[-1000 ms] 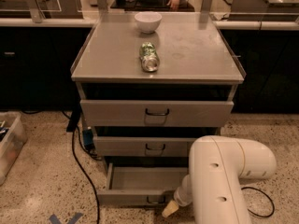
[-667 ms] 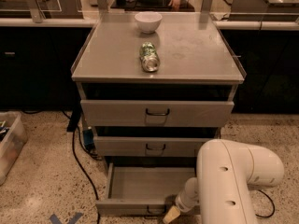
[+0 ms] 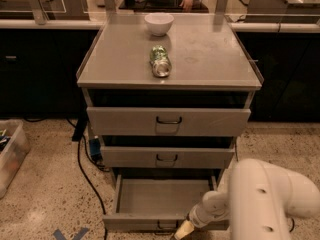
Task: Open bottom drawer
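Observation:
The bottom drawer (image 3: 165, 196) of the grey metal cabinet (image 3: 170, 49) stands pulled out toward me, and its plain grey inside shows. Its front (image 3: 145, 223) is at the lower edge of the camera view, with the dark loop handle (image 3: 165, 227) at centre. My gripper (image 3: 183, 230) is at the drawer front just right of the handle, at the end of my white arm (image 3: 265, 199). The arm hides the drawer's right end. The middle drawer (image 3: 167, 157) and top drawer (image 3: 169, 121) are closed.
A green can (image 3: 160, 61) lies on its side on the cabinet top, with a white bowl (image 3: 159, 23) behind it. A black cable (image 3: 87, 176) runs over the floor left of the cabinet. A clear bin (image 3: 11, 154) stands at far left. A dark counter is behind.
The bottom drawer has slid further out toward me. My gripper and arm have moved back with its front, and lower in the view.

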{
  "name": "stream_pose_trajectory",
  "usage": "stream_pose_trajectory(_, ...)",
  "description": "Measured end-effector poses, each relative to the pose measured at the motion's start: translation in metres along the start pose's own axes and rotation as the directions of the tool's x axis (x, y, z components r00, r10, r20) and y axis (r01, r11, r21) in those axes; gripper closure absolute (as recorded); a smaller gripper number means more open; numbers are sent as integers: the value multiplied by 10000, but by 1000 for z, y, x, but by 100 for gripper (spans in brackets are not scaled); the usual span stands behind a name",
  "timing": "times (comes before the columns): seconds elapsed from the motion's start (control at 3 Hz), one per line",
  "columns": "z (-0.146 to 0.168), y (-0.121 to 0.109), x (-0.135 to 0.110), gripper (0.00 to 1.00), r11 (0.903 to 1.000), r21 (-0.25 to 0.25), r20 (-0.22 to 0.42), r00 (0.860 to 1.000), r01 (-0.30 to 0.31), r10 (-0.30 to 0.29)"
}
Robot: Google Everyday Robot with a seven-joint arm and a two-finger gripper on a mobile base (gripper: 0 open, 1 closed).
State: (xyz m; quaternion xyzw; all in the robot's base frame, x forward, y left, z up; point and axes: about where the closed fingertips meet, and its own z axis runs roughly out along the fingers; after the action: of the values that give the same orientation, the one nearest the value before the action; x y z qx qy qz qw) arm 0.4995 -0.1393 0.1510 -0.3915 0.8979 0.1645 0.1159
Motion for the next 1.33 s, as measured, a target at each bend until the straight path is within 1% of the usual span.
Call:
stream_pose_trajectory(0.33,-2,3,-1,0,9997,-242,258,9996,-53,59)
stream_pose_trajectory(0.67,-2,3,-1,0,9997,-248,249,9997,-54,60)
stream_pose_trajectory(1.0,-2,6,1,0,9995,-298,167,9998,-70,75)
stream_pose_trajectory(1.33,-5,17,16,0,9987,-433,-205,9994,-282,273)
